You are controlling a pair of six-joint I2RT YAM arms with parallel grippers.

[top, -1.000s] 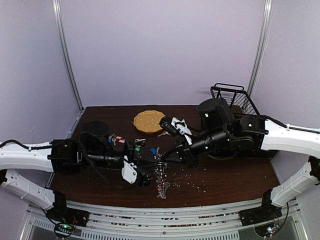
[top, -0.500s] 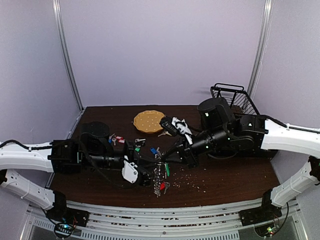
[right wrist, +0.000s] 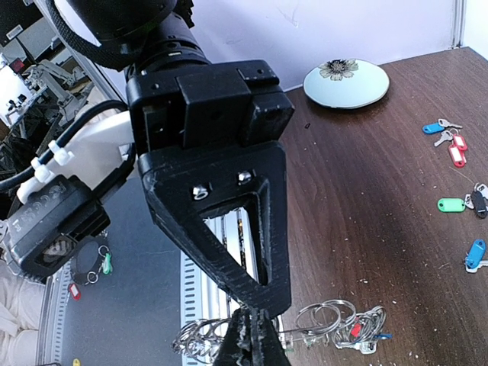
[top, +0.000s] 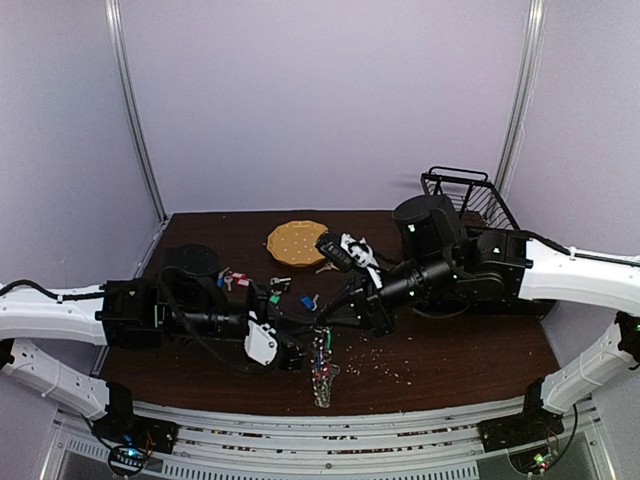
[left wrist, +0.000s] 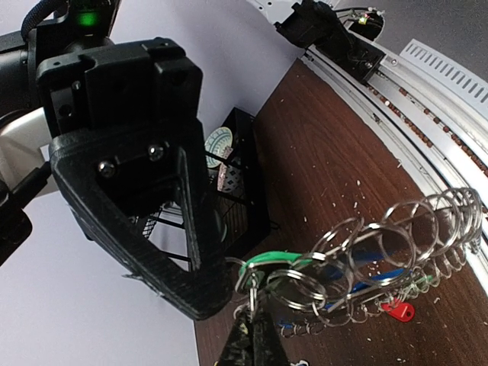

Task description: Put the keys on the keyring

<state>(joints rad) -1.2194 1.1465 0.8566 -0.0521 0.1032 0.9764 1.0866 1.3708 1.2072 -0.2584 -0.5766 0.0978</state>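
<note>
the keyring (top: 322, 362) hangs over the near middle of the worktop (top: 460, 350), pinched between the left hand (top: 293, 358) and the right hand (top: 328, 328), both closed tight on it. green, blue and red tags hang from it. loose keys (right wrist: 451, 204) lie farther back and left, so the job looks partway done.

The keyring (left wrist: 385, 229) is thin silver metal wire, shiny and smooth. The keys (right wrist: 456, 149), at 3 o'clock in the right wrist view, are shiny metal with smooth, bright plastic tags. The table (left wrist: 335, 152) is dark brown wood, dull, with pale specks (left wrist: 358, 194) on it. The left gripper (left wrist: 252, 339) and right gripper (right wrist: 252, 339) are matt black plastic. The basket (top: 470, 195), at 2 o'clock on the table, is black wire.
</note>
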